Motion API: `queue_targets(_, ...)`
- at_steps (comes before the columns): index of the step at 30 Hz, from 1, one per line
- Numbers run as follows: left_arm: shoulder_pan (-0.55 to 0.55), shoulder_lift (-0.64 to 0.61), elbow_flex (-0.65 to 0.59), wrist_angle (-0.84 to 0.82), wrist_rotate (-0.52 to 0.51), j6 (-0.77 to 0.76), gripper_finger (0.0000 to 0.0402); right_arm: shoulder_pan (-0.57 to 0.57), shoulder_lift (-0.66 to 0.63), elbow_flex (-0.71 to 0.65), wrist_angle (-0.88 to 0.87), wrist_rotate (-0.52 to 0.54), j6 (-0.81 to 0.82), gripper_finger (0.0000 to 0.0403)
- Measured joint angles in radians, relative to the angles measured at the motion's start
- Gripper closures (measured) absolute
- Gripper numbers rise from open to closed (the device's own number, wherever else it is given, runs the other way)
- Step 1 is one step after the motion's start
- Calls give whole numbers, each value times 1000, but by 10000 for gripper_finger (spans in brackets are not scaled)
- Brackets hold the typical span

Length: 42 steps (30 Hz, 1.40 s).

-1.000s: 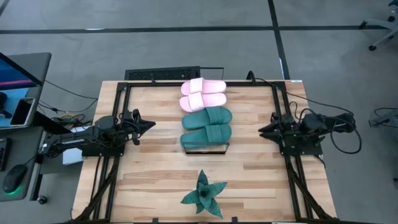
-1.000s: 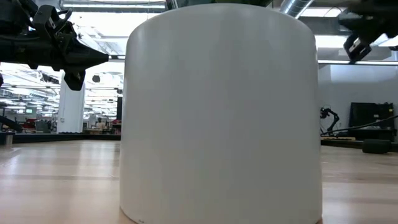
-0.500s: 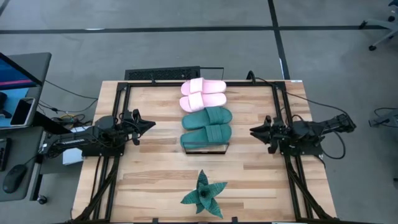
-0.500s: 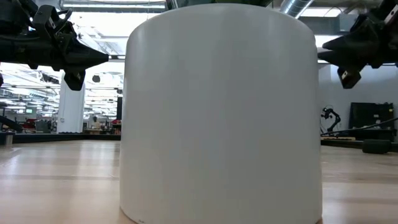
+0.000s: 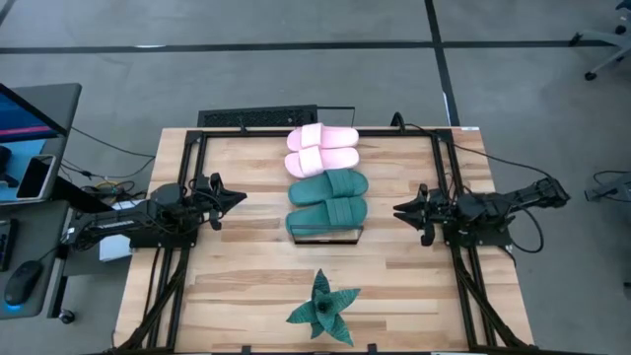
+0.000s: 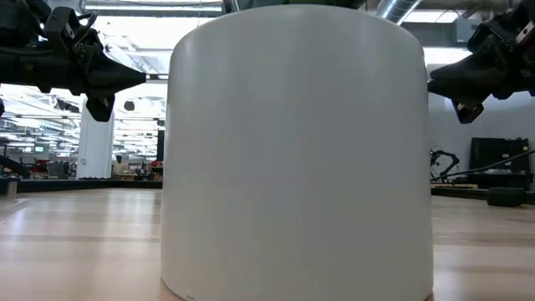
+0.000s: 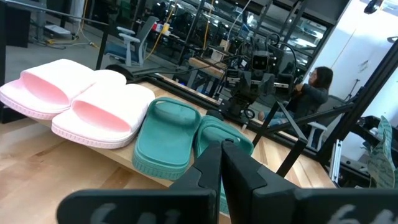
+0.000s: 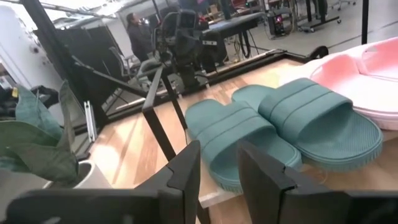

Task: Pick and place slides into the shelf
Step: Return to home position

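Note:
Two pale pink slides [image 5: 321, 148] and two teal slides [image 5: 328, 197] lie side by side, soles down, along the light-wood shelf [image 5: 325, 235] in the table's middle. The left wrist view shows the pink slides [image 7: 81, 99] and teal slides [image 7: 180, 140] too. My left gripper [image 5: 235, 197] hovers level left of the shelf, shut [image 7: 222, 144] and touching nothing. My right gripper [image 5: 398, 209] hovers level right of the shelf and points at the teal slides [image 8: 292, 124]. Its fingers [image 8: 217, 155] stand open with nothing between them.
A spiky green plant [image 5: 322, 308] in a white pot [image 6: 297, 150] stands near the table's front edge and blocks most of the low view. A black strip [image 5: 258, 118] lies at the far edge. Bare wood lies on both sides of the shelf.
My right gripper has sunk and reached toward the table's left, closer to the teal slides, tipping to nearly level. Its fingers keep the same gap. The slides and my left gripper have stayed put.

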<state>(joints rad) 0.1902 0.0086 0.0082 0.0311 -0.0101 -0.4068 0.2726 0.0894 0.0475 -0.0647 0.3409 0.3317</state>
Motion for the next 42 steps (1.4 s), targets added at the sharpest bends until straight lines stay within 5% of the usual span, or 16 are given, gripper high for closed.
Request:
queue_targets(9, 0, 0, 0, 0, 0, 0, 401, 0, 1, 0, 0, 5, -45, 305)
queue_targets(17, 0, 0, 0, 0, 0, 0, 401, 0, 1, 0, 5, 139, -164, 305)
queue_targets(42, 0, 0, 0, 0, -1, 0, 401, 0, 1, 0, 5, 132, -175, 305)
